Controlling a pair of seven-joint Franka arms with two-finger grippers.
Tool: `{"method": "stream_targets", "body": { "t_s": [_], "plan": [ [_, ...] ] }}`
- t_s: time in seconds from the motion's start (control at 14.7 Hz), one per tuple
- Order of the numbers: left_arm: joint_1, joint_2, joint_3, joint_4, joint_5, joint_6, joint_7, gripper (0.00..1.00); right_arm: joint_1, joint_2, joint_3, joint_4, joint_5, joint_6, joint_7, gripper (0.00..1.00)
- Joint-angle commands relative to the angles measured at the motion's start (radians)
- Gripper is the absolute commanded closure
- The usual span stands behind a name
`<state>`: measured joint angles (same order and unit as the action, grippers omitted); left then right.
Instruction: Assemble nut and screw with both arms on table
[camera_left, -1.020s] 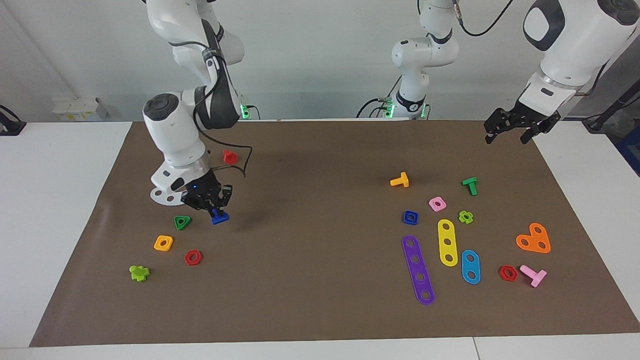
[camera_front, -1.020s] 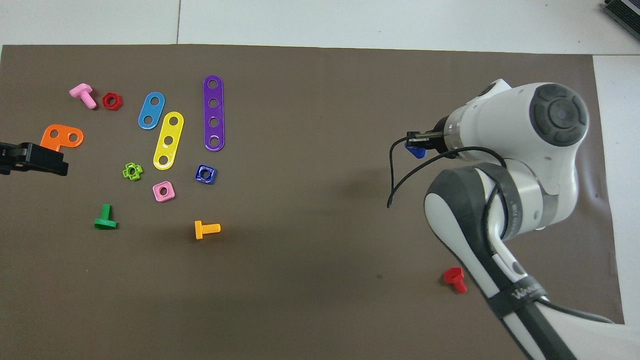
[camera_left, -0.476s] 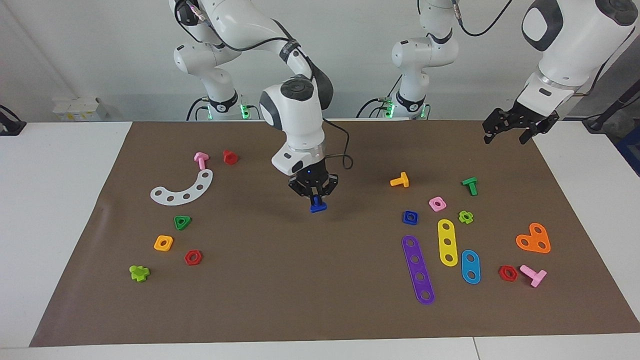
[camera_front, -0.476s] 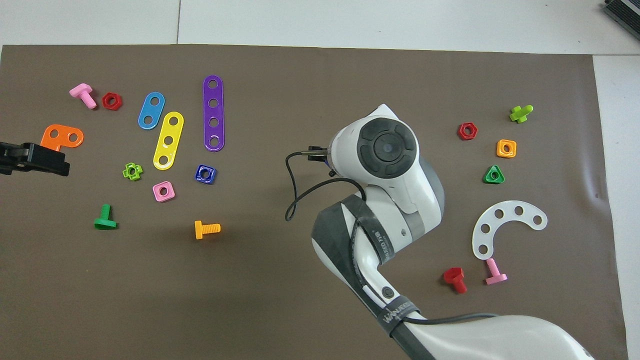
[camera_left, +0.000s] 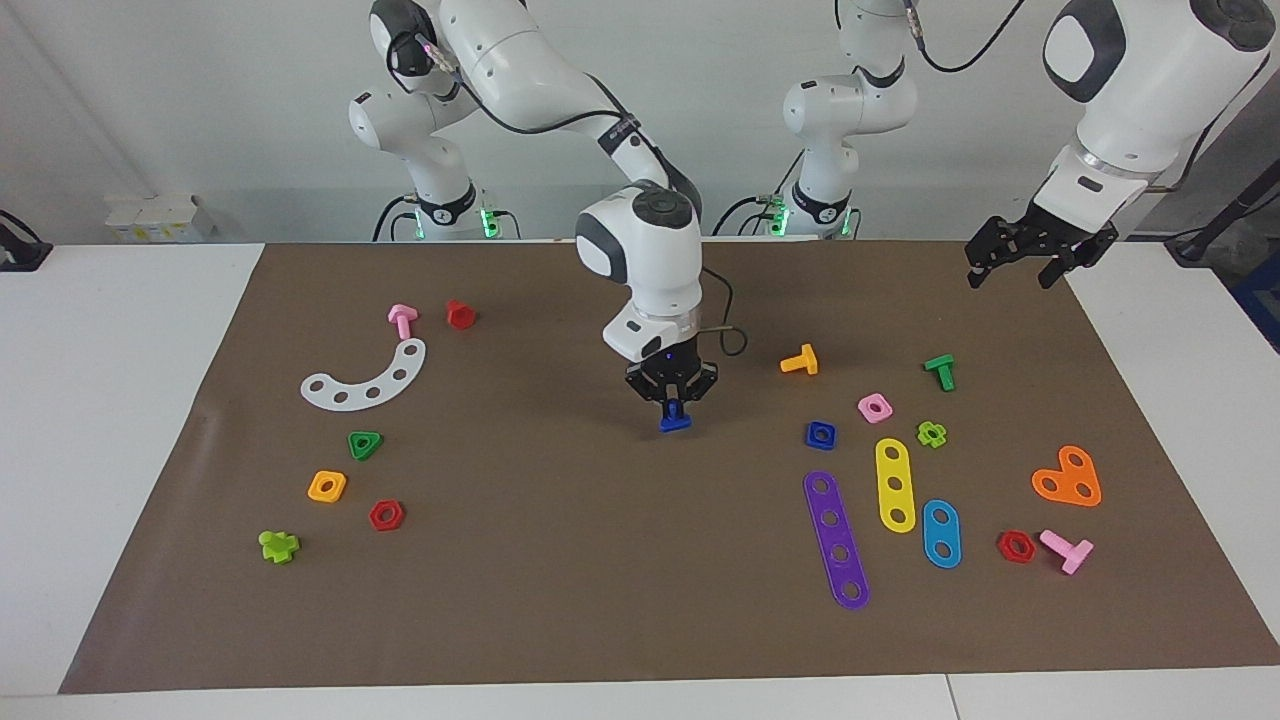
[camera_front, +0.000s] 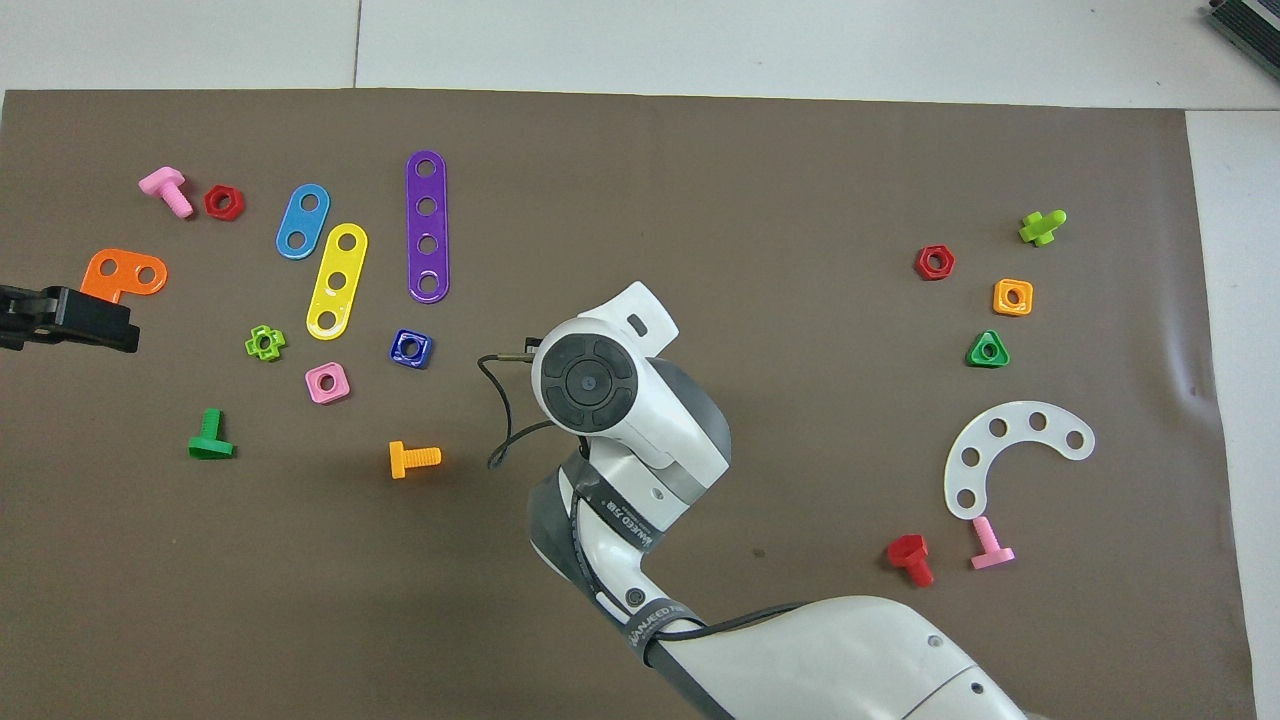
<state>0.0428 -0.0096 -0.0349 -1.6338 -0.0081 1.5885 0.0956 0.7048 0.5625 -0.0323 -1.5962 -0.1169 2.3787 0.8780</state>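
Item 1. Right end effector (camera_left: 676, 402): raised over the middle of the brown mat (camera_left: 600, 600), fingertips clamped on the blue screw (camera_left: 675, 421), head downward; in the overhead view the arm's own wrist hides both.

Item 2. Left end effector (camera_left: 1030, 262): raised over the mat's corner at the left arm's end of the desk (camera_left: 120, 400), fingers apart, holding nothing; the arm waits.

Item 3. Blue nut (camera_left: 820, 434): flat on the mat toward the left arm's end, well apart from the screw. Neighbours: pink square nut (camera_left: 874, 407) just beside it and nearer the robots; purple four-hole strip (camera_left: 836, 539) farther from the robots; yellow strip (camera_left: 895, 485) beside that strip; orange screw (camera_left: 800, 361) nearer the robots.

Item 4. Other pieces, left arm's end: green screw (camera_left: 940, 371), light-green cross nut (camera_left: 932, 434), blue two-hole strip (camera_left: 941, 533), orange heart-shaped plate (camera_left: 1068, 479), red hex nut (camera_left: 1016, 546), pink screw (camera_left: 1067, 549).

Item 5. Right arm's end: white curved strip (camera_left: 365, 379), pink screw, red screw (camera_left: 460, 314), green triangular nut (camera_left: 365, 444), orange square nut (camera_left: 327, 486), red hex nut, light-green cross screw (camera_left: 279, 545).
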Motion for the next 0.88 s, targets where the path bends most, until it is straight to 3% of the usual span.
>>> {"method": "stream_targets", "body": {
  "t_s": [0.0, 0.07, 0.14, 0.2, 0.41, 0.82],
  "plan": [
    [-0.015, -0.033, 0.007, -0.044, 0.022, 0.028, 0.000, 0.00, -0.008, 0.014, 0.002, 0.016, -0.026, 0.014, 0.033, 1.00],
    [-0.015, -0.033, 0.007, -0.044, 0.022, 0.028, 0.000, 0.00, -0.007, 0.014, 0.002, 0.006, -0.026, 0.020, 0.035, 0.70],
    [-0.015, -0.033, 0.007, -0.044, 0.023, 0.028, 0.000, 0.00, -0.005, 0.013, 0.002, -0.011, -0.024, 0.037, 0.038, 0.25],
    [-0.015, -0.033, 0.007, -0.044, 0.022, 0.030, 0.000, 0.00, -0.005, 0.013, 0.002, -0.011, -0.024, 0.043, 0.048, 0.00],
    [-0.015, -0.036, 0.007, -0.054, 0.022, 0.041, -0.005, 0.00, -0.017, -0.001, 0.000, 0.010, -0.017, 0.031, 0.070, 0.00],
    [-0.015, -0.064, 0.007, -0.126, 0.022, 0.117, -0.008, 0.00, -0.178, -0.215, -0.001, -0.010, -0.004, -0.169, -0.009, 0.00]
  ]
}}
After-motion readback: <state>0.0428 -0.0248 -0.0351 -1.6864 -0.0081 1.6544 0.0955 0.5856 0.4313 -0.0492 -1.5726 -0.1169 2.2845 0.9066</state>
